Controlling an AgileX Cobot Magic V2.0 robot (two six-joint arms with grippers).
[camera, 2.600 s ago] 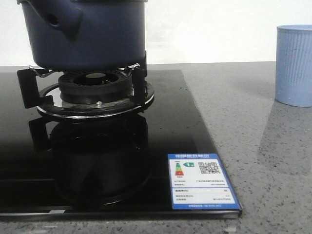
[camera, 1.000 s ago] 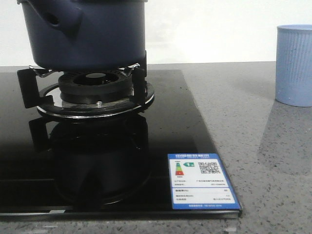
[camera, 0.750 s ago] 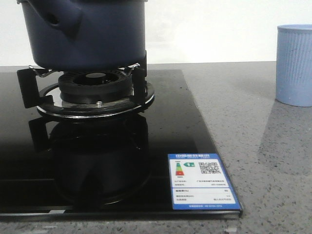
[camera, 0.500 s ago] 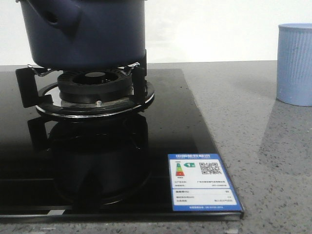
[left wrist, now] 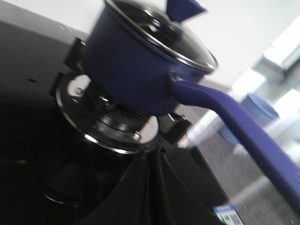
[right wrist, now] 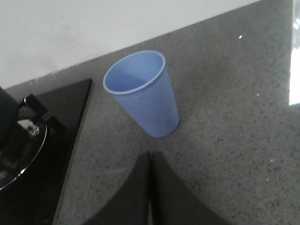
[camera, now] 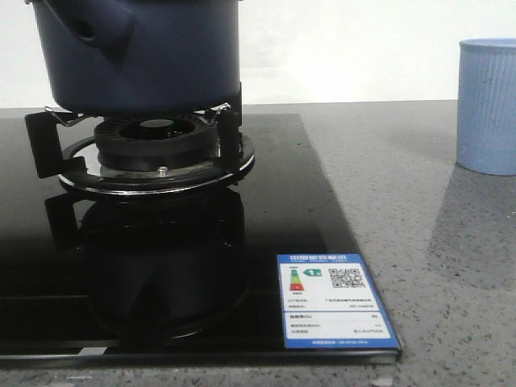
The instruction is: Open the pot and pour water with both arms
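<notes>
The navy-blue pot (camera: 145, 56) stands on the gas burner (camera: 157, 153) at the far left, its side stub (camera: 89, 32) facing me. In the left wrist view the pot (left wrist: 131, 61) carries a glass lid (left wrist: 154, 28) with a blue knob (left wrist: 183, 7) and a long blue handle (left wrist: 243, 131). My left gripper (left wrist: 152, 157) is shut and empty, low in front of the burner, below the handle. The light blue ribbed cup (camera: 488, 105) stands upright at the right. My right gripper (right wrist: 150, 154) is shut and empty, just short of the cup (right wrist: 145, 93). Neither gripper shows in the front view.
The burner sits on a black glass hob (camera: 306, 210) with a blue energy label (camera: 334, 300) at its near right corner. Grey speckled countertop (camera: 435, 266) lies between hob and cup. A white wall runs behind.
The front view has shifted very slightly. Pot, lid and cup stand where they were.
</notes>
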